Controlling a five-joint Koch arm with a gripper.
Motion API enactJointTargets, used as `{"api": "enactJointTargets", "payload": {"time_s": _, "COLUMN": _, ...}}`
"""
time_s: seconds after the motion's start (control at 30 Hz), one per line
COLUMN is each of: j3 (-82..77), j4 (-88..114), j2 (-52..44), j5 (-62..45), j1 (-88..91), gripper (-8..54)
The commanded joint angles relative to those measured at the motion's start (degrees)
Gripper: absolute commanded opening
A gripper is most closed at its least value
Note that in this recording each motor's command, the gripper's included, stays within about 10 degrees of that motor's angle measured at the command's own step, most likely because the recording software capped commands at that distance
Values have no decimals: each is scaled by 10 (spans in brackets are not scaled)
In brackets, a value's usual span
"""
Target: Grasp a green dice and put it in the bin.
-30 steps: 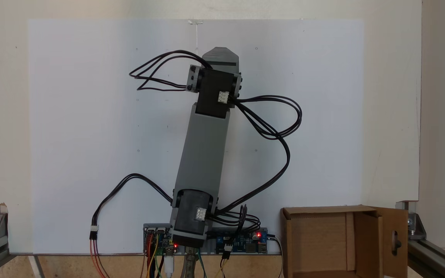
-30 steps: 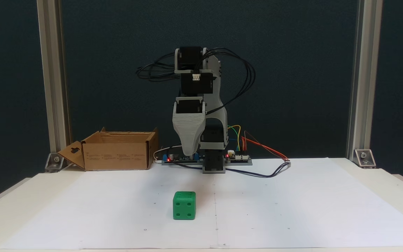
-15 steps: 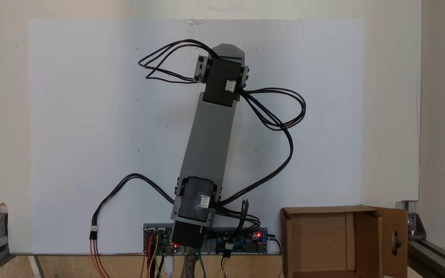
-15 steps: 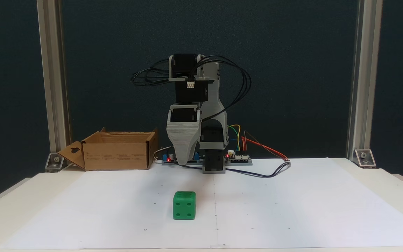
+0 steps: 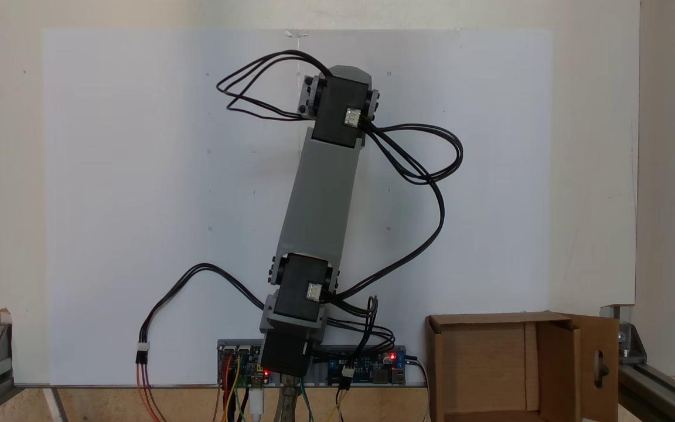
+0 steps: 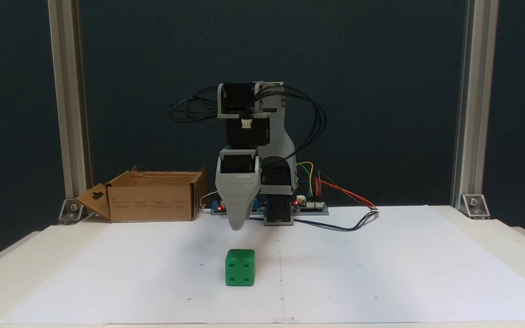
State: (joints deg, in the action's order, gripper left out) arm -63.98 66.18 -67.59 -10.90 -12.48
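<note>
The green dice [image 6: 240, 267] sits on the white paper sheet near the table's front, with a face of several pips turned to the camera. My gripper [image 6: 237, 226] hangs point-down a little above and just behind the dice, not touching it. A single grey wedge-shaped jaw faces this camera and the other lies behind it, so the gap between them is hidden. The bin [image 6: 153, 196] is an open cardboard box at the back left, with a flap that has a handle hole. From above, the bin [image 5: 490, 366] stands at the lower right, beside the arm's base.
Circuit boards with red lights [image 6: 310, 204] and coloured wires [image 6: 344, 193] lie at the arm's base. Black cables [image 5: 419, 176] loop off the arm. Aluminium posts [image 6: 69, 114] stand at both back corners. The white paper sheet [image 6: 381, 273] stretches wide to the right of the dice.
The arm has reached further out over the sheet and lowered. The gripper tip has dropped and shifted slightly left, ending close above the dice. Dice and bin have not moved.
</note>
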Motion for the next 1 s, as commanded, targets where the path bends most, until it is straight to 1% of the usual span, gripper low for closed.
{"api": "enactJointTargets", "payload": {"time_s": 0.0, "j3": 33, "j4": -5, "j2": 0, "j5": -27, "j1": 4, "gripper": 435}}
{"api": "enactJointTargets", "payload": {"time_s": 0.27, "j3": 23, "j4": -21, "j2": 18, "j5": -26, "j1": 3, "gripper": 435}}
{"api": "enactJointTargets", "payload": {"time_s": 0.97, "j3": -84, "j4": -95, "j2": 29, "j5": -25, "j1": -1, "gripper": 435}}
